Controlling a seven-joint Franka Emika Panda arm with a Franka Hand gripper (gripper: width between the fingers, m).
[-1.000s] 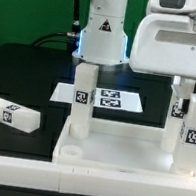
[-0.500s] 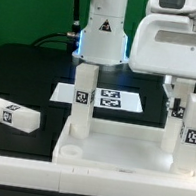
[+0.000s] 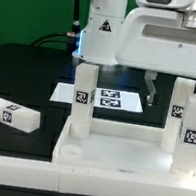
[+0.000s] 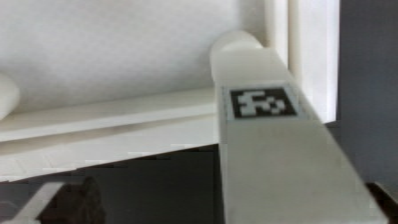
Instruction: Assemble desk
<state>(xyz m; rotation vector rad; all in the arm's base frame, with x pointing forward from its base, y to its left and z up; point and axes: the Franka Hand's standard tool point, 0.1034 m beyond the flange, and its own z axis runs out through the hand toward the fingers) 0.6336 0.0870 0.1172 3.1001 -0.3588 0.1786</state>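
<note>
Black bench [image 3: 28, 76] carries the white desk top [image 3: 118, 154], with upright legs [image 3: 82, 104] in three of its corners. The gripper [image 3: 183, 74] hangs just beside the far leg [image 3: 181, 106] on the exterior view's right and looks released, since the wrist view shows that leg standing free. A loose leg [image 3: 10, 115] lies flat on the bench, well apart toward the exterior view's left, its long axis crosswise. It probably belongs in the empty near socket [image 3: 68, 152].

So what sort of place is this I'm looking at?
Probably a robotics lab bench: a white robot base with a blue light, a marker board of printed tags, and tagged white desk parts on a black table.
</note>
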